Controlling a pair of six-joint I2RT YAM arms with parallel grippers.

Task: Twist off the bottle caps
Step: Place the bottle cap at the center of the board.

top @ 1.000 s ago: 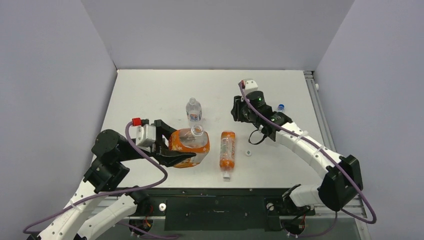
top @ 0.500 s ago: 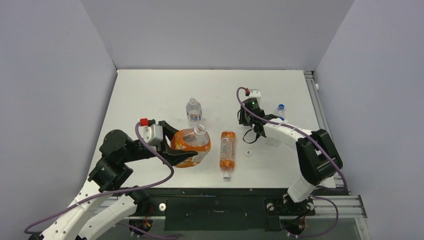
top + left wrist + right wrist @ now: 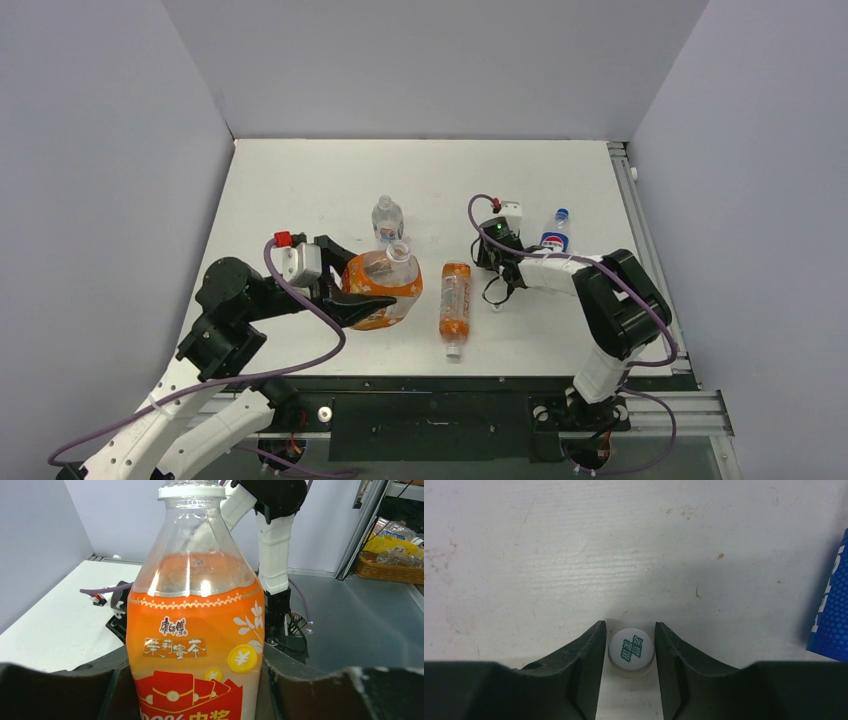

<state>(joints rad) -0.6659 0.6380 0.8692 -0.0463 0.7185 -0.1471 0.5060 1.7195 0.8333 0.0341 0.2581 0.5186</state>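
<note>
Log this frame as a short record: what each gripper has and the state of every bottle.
left gripper: shut on wide orange bottle, its neck uncapped
right gripper: at table surface, jaws flanking green-marked white cap, gripping or not, unclear
slim orange bottle: lying down, white cap on
Pepsi bottle: lying down, blue cap on
clear bottle: lying down, beyond wide orange bottle

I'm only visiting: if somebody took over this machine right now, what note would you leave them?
Left gripper: fingers shut on the wide orange bottle, cap off.
Right gripper: fingers flank the green-marked cap, down on the table; gripping or not, unclear.
To do: slim orange bottle, lying down, white cap on; Pepsi bottle, blue cap on.
Far clear bottle: cap unclear.
</note>
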